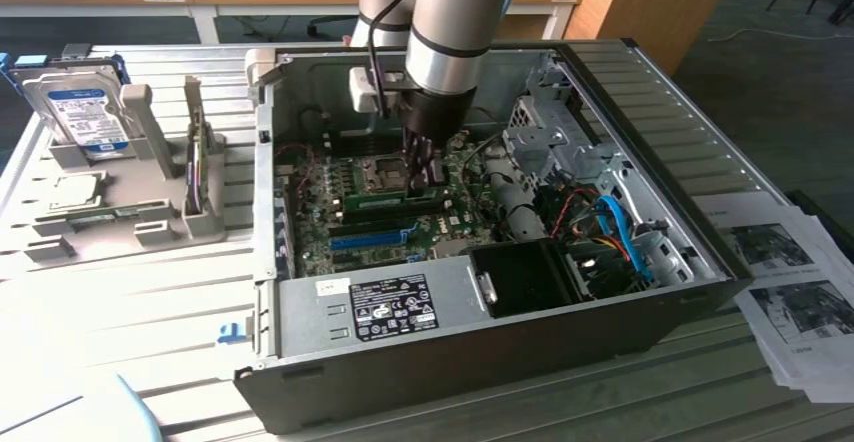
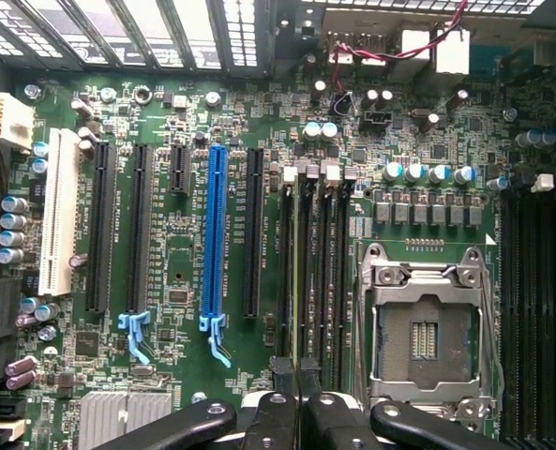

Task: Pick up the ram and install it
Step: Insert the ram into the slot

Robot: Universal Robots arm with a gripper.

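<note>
My gripper reaches down into the open computer case, just over the motherboard. It is shut on the ram, a thin green stick that runs out from the fingertips toward the exterior view's left. In the wrist view the gripper pinches the ram, seen edge-on as a thin line. The stick lies along the black memory slots beside the empty CPU socket. I cannot tell whether it sits in a slot or hovers just above.
A long blue slot and black expansion slots lie beside the memory slots. Cables and a drive cage fill the case's right side. A grey holder carrying a hard drive stands at the exterior view's left. Papers lie at its right.
</note>
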